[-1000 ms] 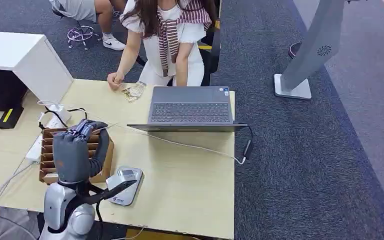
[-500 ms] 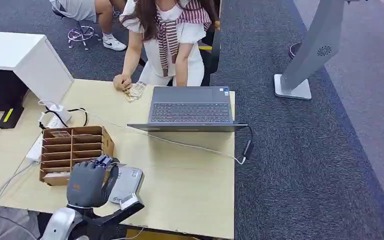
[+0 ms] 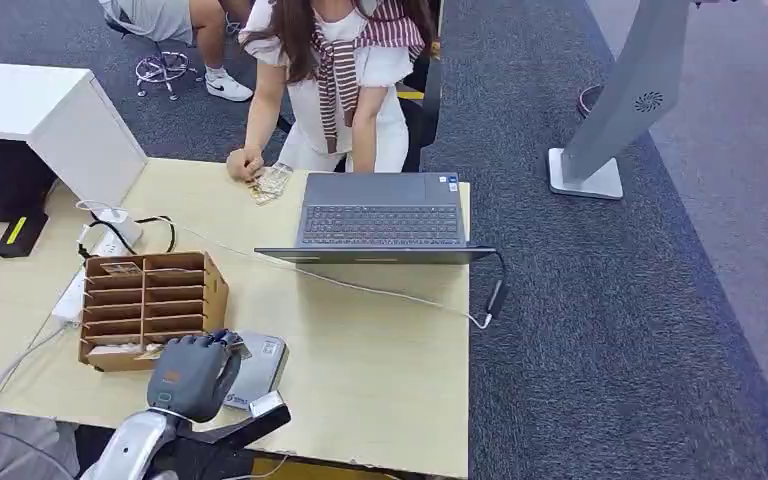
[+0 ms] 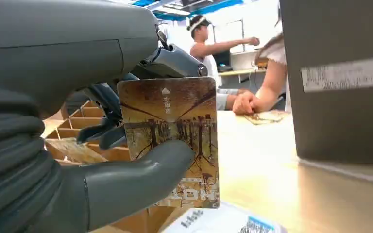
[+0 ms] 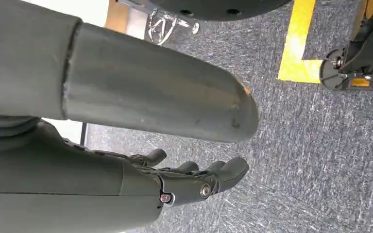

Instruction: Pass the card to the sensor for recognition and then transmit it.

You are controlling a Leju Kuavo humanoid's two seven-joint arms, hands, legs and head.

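Left hand [image 3: 195, 372] pinches the card [image 4: 172, 138] between thumb and fingers, upright, just above the sensor [image 3: 258, 368] near the table's [image 3: 380, 380] front edge, beside the wooden organizer [image 3: 145, 300]; to read well, tilt the card's face flat over the sensor's top, lower gently, pause; right hand [image 5: 194, 182] hangs released over carpet

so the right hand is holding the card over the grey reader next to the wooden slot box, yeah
Not quite: the left hand holds the card, as the left wrist view shows. The right hand hangs open over the carpet. The rest stands: the card is over the grey reader beside the wooden slot box.
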